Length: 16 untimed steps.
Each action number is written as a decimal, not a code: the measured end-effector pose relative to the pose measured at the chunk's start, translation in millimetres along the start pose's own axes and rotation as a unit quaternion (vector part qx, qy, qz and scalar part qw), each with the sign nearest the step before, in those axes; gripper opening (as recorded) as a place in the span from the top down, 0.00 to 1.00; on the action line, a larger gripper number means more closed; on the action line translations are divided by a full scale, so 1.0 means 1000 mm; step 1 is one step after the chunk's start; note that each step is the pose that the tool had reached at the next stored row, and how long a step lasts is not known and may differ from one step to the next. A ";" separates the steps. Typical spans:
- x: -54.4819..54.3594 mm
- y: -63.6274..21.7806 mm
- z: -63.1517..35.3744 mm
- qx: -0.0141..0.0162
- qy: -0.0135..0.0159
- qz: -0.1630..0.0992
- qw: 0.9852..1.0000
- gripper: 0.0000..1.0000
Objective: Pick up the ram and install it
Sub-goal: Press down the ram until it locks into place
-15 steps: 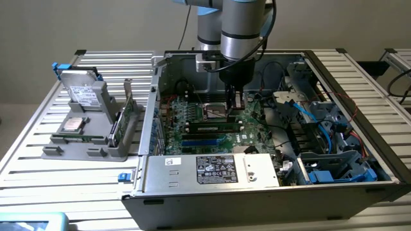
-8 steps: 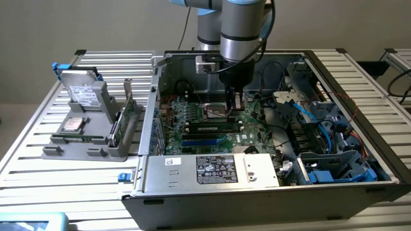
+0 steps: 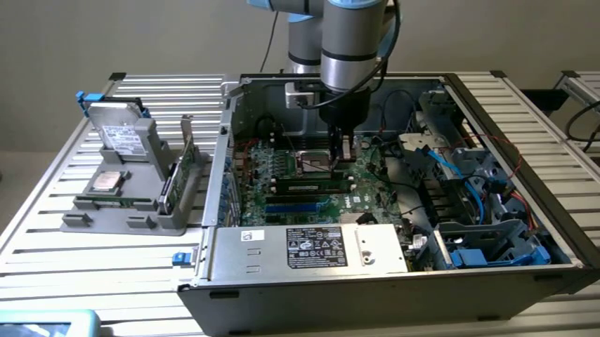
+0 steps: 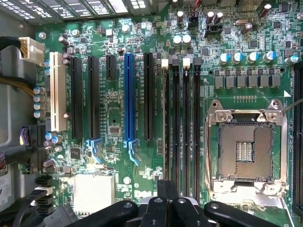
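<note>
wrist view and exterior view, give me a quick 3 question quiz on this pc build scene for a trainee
1. True or false: the jaws hang outside the computer case.
2. On the motherboard, the long coloured slot between the black ones is: a) blue b) red c) yellow.
3. Are the jaws open or shut?
Key: 1 false, they are inside the case, over the motherboard; 2 a; 3 shut.
</note>
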<state>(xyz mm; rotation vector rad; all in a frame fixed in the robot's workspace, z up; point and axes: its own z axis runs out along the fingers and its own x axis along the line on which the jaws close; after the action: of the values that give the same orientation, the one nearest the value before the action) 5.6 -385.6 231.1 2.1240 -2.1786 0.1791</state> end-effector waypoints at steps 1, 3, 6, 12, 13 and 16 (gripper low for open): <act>0.000 0.0000 0.0003 0.000 0.000 0.000 1.000 0.89; 0.000 0.0000 0.0009 0.000 0.000 0.000 1.000 0.89; 0.000 0.0001 0.0016 0.002 0.000 0.000 1.000 0.89; -0.001 0.0001 0.0035 0.004 0.000 0.000 1.000 0.89; -0.001 0.0001 0.0039 0.004 0.000 0.000 1.000 0.89; -0.001 0.0001 0.0052 0.004 0.000 0.000 1.000 0.89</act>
<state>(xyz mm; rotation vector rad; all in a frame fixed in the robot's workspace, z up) 5.5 -385.4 225.8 2.1283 -2.1803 0.1875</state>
